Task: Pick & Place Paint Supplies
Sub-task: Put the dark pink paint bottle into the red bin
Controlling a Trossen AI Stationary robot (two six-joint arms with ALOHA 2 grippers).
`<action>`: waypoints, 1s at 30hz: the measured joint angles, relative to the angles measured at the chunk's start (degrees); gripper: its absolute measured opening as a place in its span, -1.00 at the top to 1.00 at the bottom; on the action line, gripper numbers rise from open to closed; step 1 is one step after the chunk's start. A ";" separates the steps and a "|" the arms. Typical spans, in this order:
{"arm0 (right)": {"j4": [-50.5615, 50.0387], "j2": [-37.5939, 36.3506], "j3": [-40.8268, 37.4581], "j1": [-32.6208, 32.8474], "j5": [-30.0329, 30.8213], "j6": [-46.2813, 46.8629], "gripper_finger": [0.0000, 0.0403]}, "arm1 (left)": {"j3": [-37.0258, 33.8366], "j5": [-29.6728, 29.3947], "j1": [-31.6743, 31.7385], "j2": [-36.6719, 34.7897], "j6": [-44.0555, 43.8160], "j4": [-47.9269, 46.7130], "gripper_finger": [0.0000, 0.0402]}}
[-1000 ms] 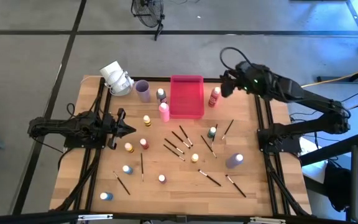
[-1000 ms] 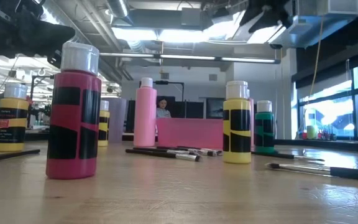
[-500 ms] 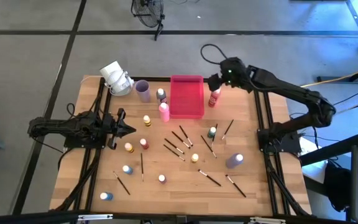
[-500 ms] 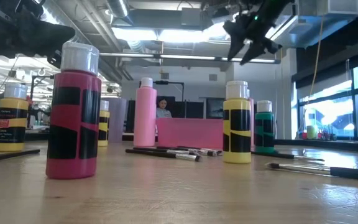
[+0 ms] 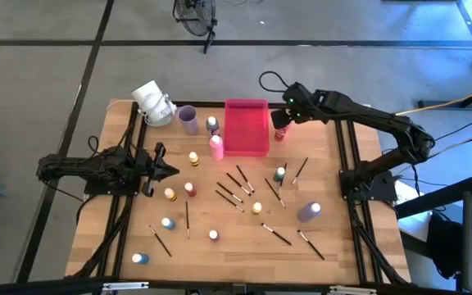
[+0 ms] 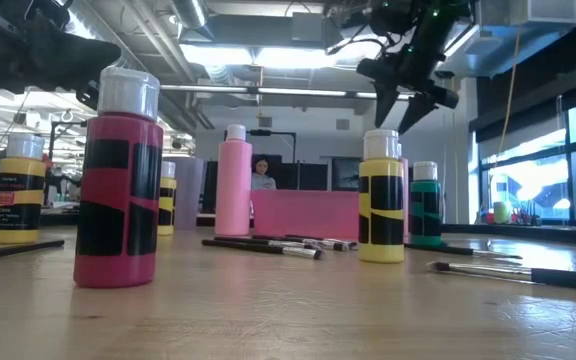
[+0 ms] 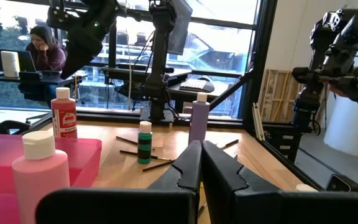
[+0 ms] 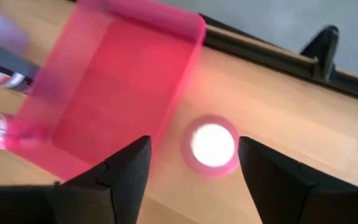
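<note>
The worktop (image 5: pixel 318 164) is a light wooden surface with black rails along its sides. A pink-red rectangular tray (image 5: pixel 246 127) stands at the far middle of the worktop, just beside the right arm's fingers and below them. A lilac cup (image 5: pixel 188 120) stands farther from those fingers, past the tray. A white object (image 5: pixel 152 103) lies beside the cup at the far corner. A person (image 7: pixel 45 50) sits at a desk in the room behind.
</note>
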 joint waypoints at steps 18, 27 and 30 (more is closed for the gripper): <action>-1.99 4.25 -0.02 -1.61 -0.19 -0.55 -0.22 | 0.02 0.00 0.00 -0.01 0.00 0.02 0.97; -1.54 6.02 -0.02 -2.14 -0.17 -2.07 -0.22 | 0.01 0.00 0.01 -0.01 -0.01 0.01 0.97; -1.39 6.08 -0.02 -2.12 0.12 -3.38 -0.22 | 0.00 0.00 0.00 0.00 0.00 0.00 0.97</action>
